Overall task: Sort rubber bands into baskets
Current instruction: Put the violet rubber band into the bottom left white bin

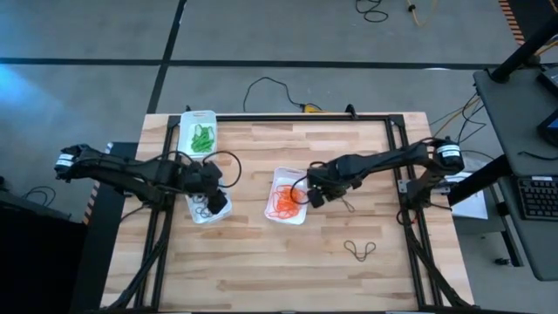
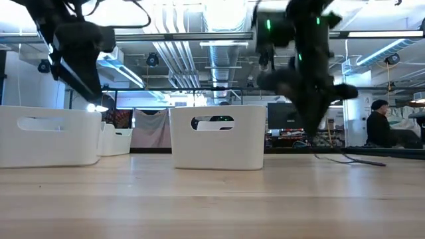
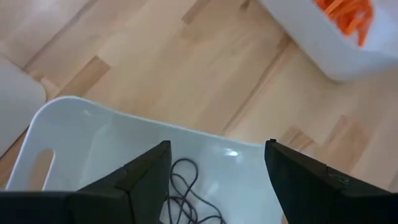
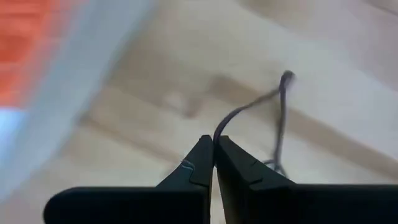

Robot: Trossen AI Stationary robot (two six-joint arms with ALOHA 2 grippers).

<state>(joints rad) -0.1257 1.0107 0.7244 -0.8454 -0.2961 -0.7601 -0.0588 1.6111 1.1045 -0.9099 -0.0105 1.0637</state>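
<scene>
Three white baskets stand on the wooden table: one with green rubber bands [image 1: 201, 136] at the far left, one with dark bands [image 3: 186, 186] under my left gripper [image 3: 217, 147], and one with orange bands [image 1: 285, 201] in the middle. My left gripper is open above the dark-band basket [image 1: 209, 212], touching nothing. My right gripper [image 4: 214, 142] is just right of the orange basket [image 1: 299, 217] and is shut on a dark rubber band [image 4: 249, 107]. Another dark band [image 1: 359, 250] lies flat on the table near the front. My right gripper pinches one strand of the dark rubber band [image 4: 219, 132] between the very ends of its two fingers, which point down from above. The rest of the loop [image 4: 283, 99] trails slack below the fingertips over the bare wood; I cannot tell whether its lower end touches the table.
Black frame rails [image 1: 403, 166] run along the table's left, right and far edges. A black cable [image 1: 270, 87] lies beyond the far edge. In the low view the baskets [image 2: 218, 136] stand as low walls on the wood; a person [image 2: 378, 126] sits in the room behind.
</scene>
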